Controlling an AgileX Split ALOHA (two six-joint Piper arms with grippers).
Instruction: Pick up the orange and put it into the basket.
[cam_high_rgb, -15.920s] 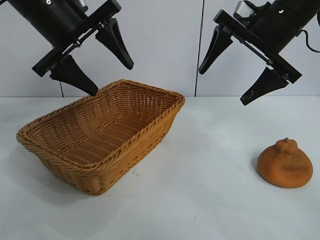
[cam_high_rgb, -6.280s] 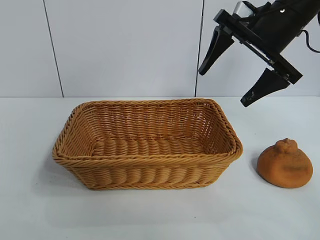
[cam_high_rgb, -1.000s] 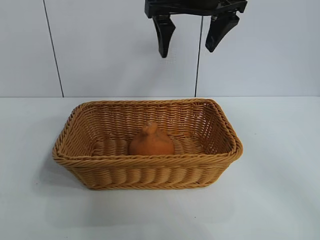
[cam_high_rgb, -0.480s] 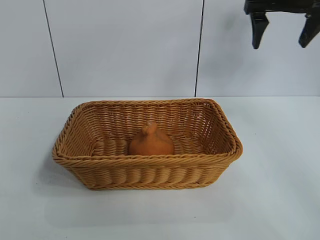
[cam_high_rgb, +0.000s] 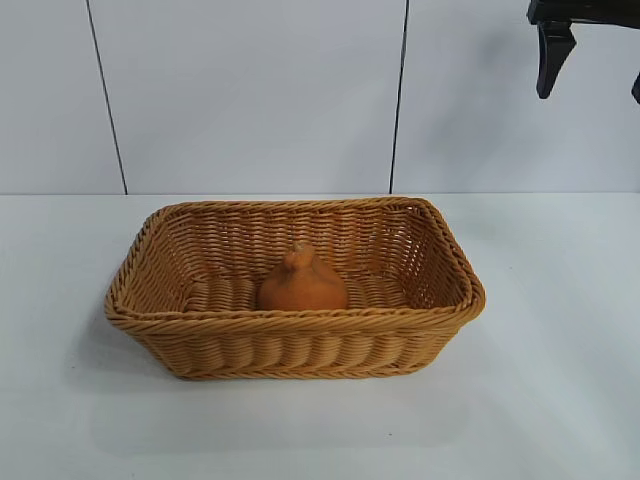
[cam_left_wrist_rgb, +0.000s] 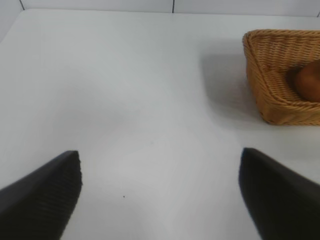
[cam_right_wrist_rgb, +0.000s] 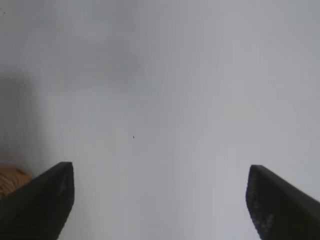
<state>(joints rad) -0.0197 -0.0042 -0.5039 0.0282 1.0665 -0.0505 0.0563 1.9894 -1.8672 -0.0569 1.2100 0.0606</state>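
The orange (cam_high_rgb: 301, 283) sits inside the woven wicker basket (cam_high_rgb: 300, 325), near its middle, bump up. In the left wrist view the basket (cam_left_wrist_rgb: 270, 100) shows at the edge with the orange (cam_left_wrist_rgb: 309, 80) in it. My right gripper (cam_high_rgb: 595, 85) is high at the top right, well clear of the basket, open and empty; its wrist view shows its jaws wide apart (cam_right_wrist_rgb: 160, 170) over bare table. My left gripper (cam_left_wrist_rgb: 160, 160) is out of the exterior view, open and empty over the table beside the basket.
The white table (cam_high_rgb: 540, 400) lies all around the basket, with a white panelled wall (cam_high_rgb: 250, 100) behind it. A corner of the basket (cam_right_wrist_rgb: 10, 180) shows at the edge of the right wrist view.
My right gripper has moved from above the basket to the upper right, partly leaving the exterior view. The orange has gone from the table into the basket, and the basket has shifted and turned.
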